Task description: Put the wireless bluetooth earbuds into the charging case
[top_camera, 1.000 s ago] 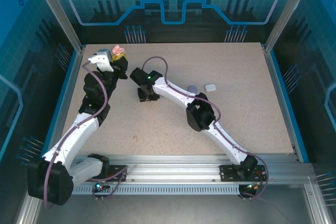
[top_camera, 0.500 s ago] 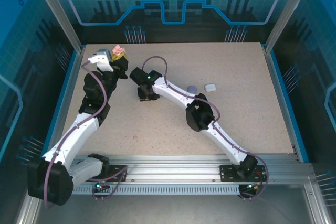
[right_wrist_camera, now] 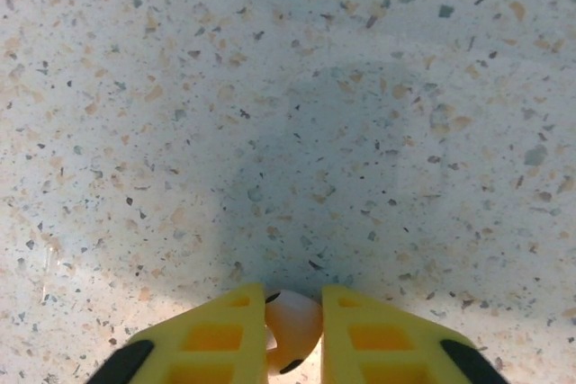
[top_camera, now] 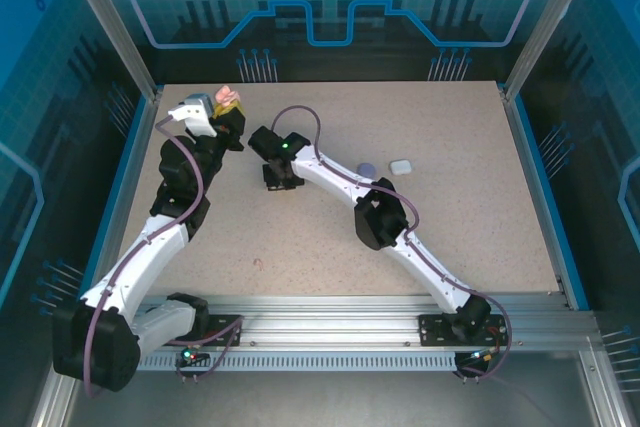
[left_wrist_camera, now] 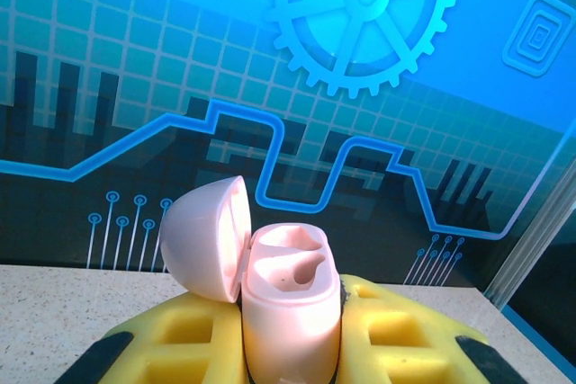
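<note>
Now grips open pink charging case (left_wrist_camera: 288, 303) aloft with left gripper (left_wrist_camera: 292, 352), pinches pale earbud (right_wrist_camera: 290, 330) at very tips of right gripper (right_wrist_camera: 294, 305) over surface (right_wrist_camera: 270, 87); risks slipping free or seating crooked in case.

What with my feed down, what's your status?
Left hand shut on open pink case. Right hand shut on pale earbud. Purple case, white case lie aside, untouched.
</note>
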### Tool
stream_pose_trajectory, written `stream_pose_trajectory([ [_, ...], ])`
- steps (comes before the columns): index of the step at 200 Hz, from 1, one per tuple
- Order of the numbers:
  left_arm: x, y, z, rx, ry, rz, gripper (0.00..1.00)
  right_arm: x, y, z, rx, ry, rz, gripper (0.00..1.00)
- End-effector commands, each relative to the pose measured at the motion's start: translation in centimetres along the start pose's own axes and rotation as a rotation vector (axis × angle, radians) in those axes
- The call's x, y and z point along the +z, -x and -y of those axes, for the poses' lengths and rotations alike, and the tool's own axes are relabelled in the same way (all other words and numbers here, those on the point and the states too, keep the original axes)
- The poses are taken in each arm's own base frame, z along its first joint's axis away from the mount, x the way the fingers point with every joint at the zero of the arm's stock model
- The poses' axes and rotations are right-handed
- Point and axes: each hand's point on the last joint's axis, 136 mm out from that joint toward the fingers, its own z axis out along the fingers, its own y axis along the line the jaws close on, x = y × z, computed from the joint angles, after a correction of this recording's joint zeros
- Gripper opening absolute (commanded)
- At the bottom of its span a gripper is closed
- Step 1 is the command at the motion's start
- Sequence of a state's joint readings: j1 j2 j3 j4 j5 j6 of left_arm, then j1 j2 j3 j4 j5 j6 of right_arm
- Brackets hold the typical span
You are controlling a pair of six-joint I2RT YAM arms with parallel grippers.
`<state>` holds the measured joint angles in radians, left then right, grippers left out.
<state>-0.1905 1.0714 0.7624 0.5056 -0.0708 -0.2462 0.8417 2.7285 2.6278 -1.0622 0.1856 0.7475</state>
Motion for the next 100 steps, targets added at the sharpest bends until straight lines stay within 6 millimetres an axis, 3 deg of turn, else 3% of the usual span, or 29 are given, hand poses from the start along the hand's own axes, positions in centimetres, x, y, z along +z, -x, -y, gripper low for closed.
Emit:
stream_pose_trajectory([
  [1, 0.1, 0.7, 0.3, -0.026, -0.026, 0.024, 0.0, 1.0, 0.3, -0.2, -0.049, 0.03, 0.003, 0.11],
  [41, 0.1, 0.7, 0.7, -0.031, -0.046, 0.012, 0.0, -2.2, -0.7, 0.9, -0.265, 0.026, -0.021, 0.07],
  [90, -0.1, 0.6, 1.3, -0.046, -0.077, 0.002, 0.0, -5.0, -4.4, 5.3, -0.528, -0.037, -0.087, 0.06],
  [100, -0.2, 0.5, 1.5, -0.048, -0.087, -0.002, 0.0, -6.4, -4.8, 5.8, -0.569, -0.031, -0.083, 0.06],
])
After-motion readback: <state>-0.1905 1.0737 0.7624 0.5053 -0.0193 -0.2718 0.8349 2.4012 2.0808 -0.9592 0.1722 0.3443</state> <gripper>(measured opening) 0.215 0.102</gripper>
